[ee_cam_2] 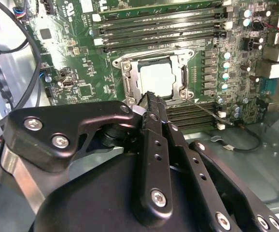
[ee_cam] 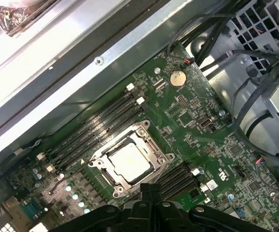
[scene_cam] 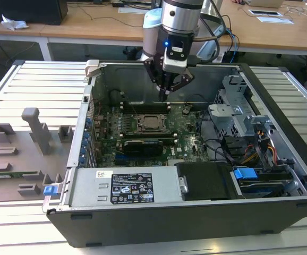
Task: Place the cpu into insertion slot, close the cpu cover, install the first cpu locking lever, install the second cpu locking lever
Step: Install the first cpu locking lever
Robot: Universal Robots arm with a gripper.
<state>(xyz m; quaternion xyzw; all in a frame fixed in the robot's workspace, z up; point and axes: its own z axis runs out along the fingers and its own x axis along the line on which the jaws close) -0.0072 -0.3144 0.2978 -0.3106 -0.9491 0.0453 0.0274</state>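
Slatted grey bench (scene_cam: 36,79) with an open PC case (scene_cam: 169,223) on it. Inside, the cpu (ee_cam: 130,162) sits flat in the insertion slot (ee_cam: 155,155) on the green board (ee_cam: 188,116), its dull silver top showing through the cut-out of the cpu cover (ee_cam: 140,129), which lies flat over it. The claw (scene_cam: 164,95) hangs just above the socket, not touching it, fingers pinched together and empty. The arm (scene_cam: 180,21) points pretty much straight down.

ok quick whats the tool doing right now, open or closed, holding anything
tool: closed, fingertips together, nothing held; it hangs over the board near the cpu.
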